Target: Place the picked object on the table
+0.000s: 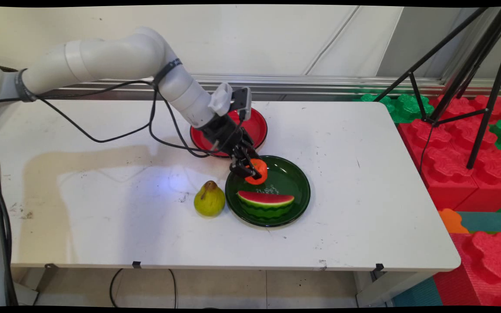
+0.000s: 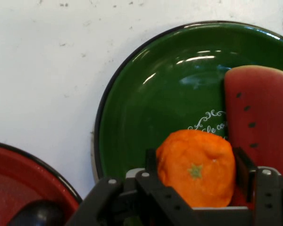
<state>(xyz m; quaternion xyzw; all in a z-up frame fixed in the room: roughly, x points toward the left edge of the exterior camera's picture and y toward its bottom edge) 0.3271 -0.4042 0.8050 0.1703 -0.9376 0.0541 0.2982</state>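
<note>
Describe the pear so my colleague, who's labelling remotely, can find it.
On the white table, find the green plate holding a watermelon slice. The pear stands just off its left rim, on bare tabletop: yellow-green, brown-stemmed, the only fruit not on a plate or in the gripper.

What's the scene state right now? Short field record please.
gripper: shut on orange, fingers on either side of it
gripper position: over the far-left part of the green plate
green plate contents: watermelon slice near its front edge
pear: upright on the table, just left of the green plate
red plate: behind the green plate, partly hidden by the arm
</note>
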